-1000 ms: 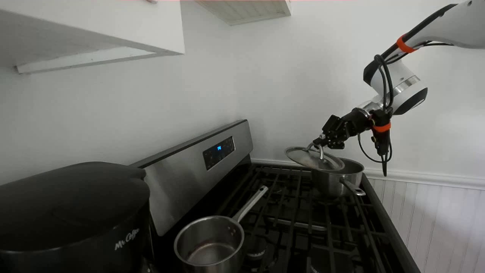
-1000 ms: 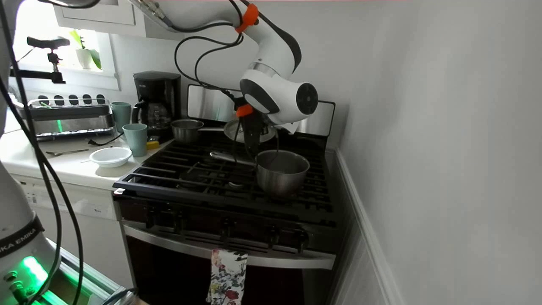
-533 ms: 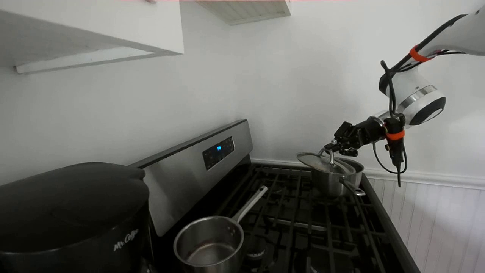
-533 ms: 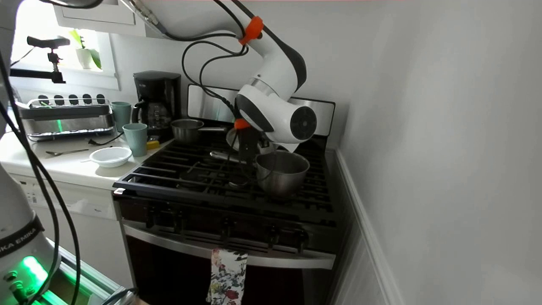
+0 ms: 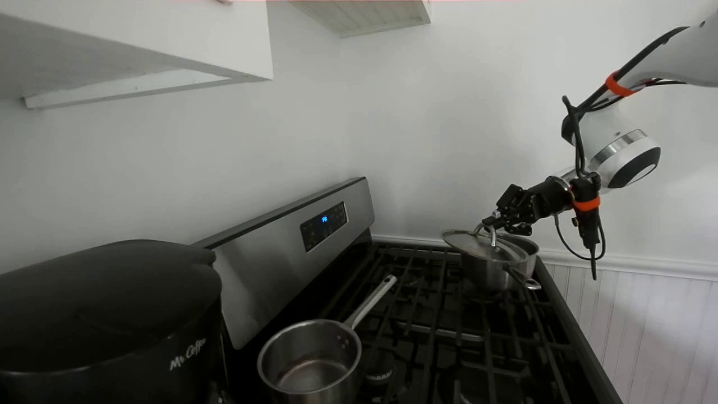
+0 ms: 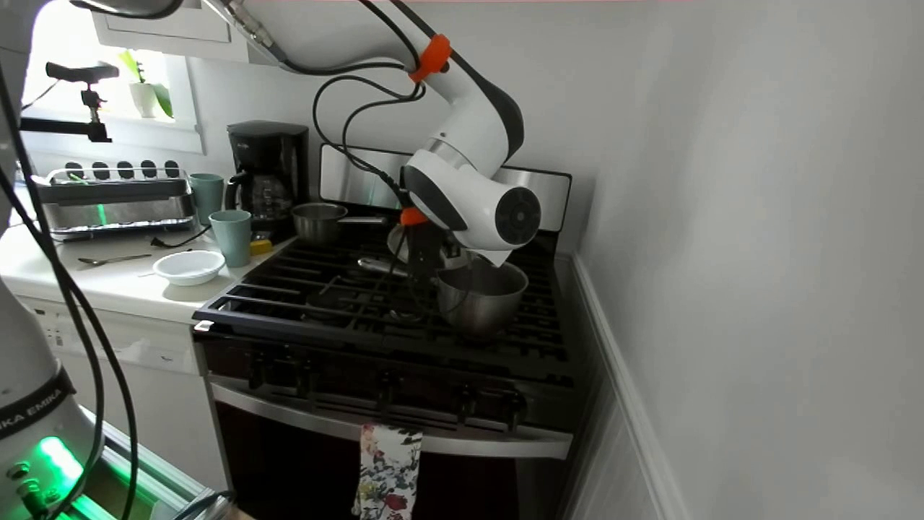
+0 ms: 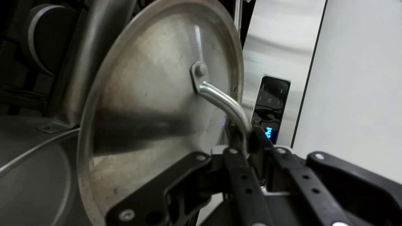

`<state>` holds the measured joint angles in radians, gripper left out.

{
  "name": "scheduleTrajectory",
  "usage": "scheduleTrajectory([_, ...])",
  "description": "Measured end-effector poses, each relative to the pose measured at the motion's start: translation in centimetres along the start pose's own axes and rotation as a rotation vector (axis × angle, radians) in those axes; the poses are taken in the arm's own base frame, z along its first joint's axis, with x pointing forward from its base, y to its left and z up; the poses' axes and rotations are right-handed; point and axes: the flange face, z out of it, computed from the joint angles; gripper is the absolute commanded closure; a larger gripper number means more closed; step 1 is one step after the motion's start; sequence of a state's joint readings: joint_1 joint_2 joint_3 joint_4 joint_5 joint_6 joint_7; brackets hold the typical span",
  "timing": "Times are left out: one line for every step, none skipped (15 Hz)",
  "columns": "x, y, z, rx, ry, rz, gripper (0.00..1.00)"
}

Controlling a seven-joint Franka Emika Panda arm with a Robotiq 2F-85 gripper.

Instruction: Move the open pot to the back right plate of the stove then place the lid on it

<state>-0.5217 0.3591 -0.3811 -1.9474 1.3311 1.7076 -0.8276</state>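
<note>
My gripper is shut on the arched metal handle of the lid, a round steel one. In an exterior view the lid hangs tilted over the near side of the open pot, its edge reaching past the rim toward the back panel. Whether lid and rim touch cannot be told. The open pot stands toward the front right of the stove, its handle pointing left. Behind it, the grate of the back right plate shows partly, near the panel.
A steel saucepan with a long handle stands at the back left, beside a black coffee maker. A white wall runs close along the stove's right side. A bowl and cups sit on the left counter; a floral towel hangs in front.
Arm and lid have come lower and away from the back panel, so the lid overlaps more of the open pot. In the last half second they have only sunk slightly.
</note>
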Motion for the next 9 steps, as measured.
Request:
scheduleTrajectory([0.0, 0.3, -0.5, -0.005, 0.01, 0.005, 0.96])
scheduleTrajectory([0.1, 0.6, -1.1, -0.012, 0.021, 0.01, 0.96])
scheduleTrajectory([0.1, 0.8, -1.7, -0.017, 0.032, 0.015, 0.96])
scheduleTrajectory([0.1, 1.1, -2.3, -0.022, 0.042, 0.021, 0.96])
scheduleTrajectory([0.2, 1.3, -2.9, -0.026, 0.053, 0.028, 0.96])
scheduleTrajectory([0.2, 1.6, -3.4, -0.032, 0.065, 0.039, 0.96])
scheduleTrajectory([0.2, 2.0, -3.9, -0.042, 0.079, 0.057, 0.96])
scheduleTrajectory([0.3, 2.4, -4.3, -0.052, 0.091, 0.078, 0.96])
scheduleTrajectory([0.3, 2.8, -4.6, -0.06, 0.1, 0.098, 0.96])
